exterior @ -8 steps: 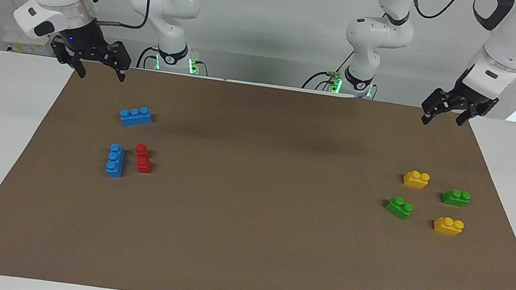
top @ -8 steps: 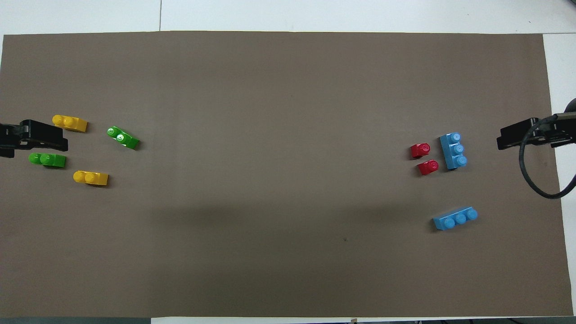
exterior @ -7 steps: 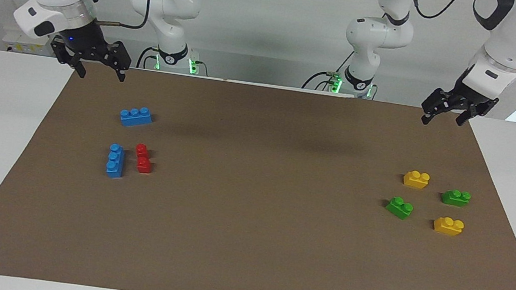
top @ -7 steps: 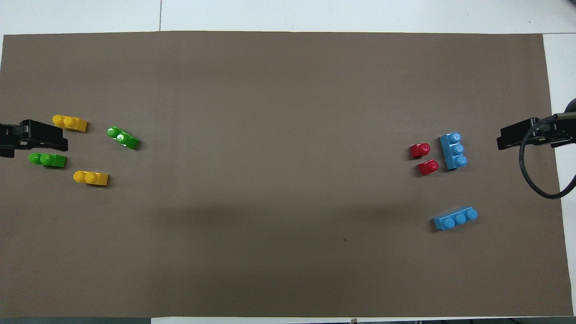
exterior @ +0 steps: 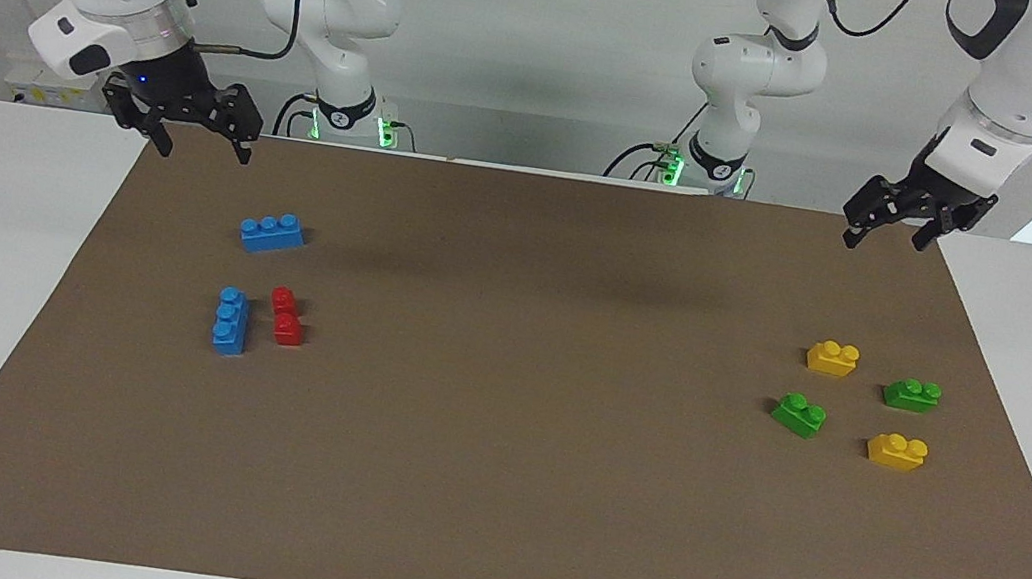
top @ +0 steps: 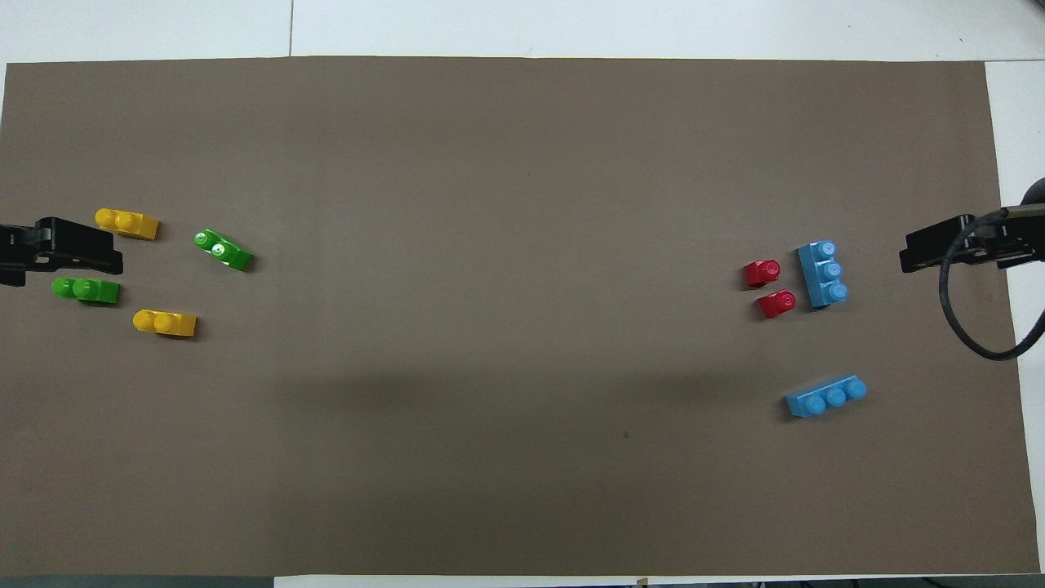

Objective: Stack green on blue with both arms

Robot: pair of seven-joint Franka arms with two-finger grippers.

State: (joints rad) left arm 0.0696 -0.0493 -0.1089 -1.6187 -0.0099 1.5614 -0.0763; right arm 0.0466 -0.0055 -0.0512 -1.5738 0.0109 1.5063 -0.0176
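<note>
Grippers both up in the air over the short sides of the brown mat (exterior: 488,488). Right gripper (exterior: 202,144) hangs over the middle of the mat's side at the right arm's end, fingers spread wide, empty. Left gripper (exterior: 883,234) hangs over the middle of the side at the left arm's end, fingers parted, empty.

Landmark: red brick (exterior: 286,316), lying flat.
- Blue brick (exterior: 273,232): nearer to the robots than the red brick, set apart from it, studs up.
- Second blue brick (exterior: 231,321): just beside the red brick, on the right arm's side of it, parallel to it.
- Toward the left arm's end, well apart from the red brick, a loose cluster of four: yellow brick (exterior: 833,357) nearest the robots, then green brick (exterior: 911,394), second green brick (exterior: 798,414), second yellow brick (exterior: 896,451) farthest. None touching, none stacked.
</note>
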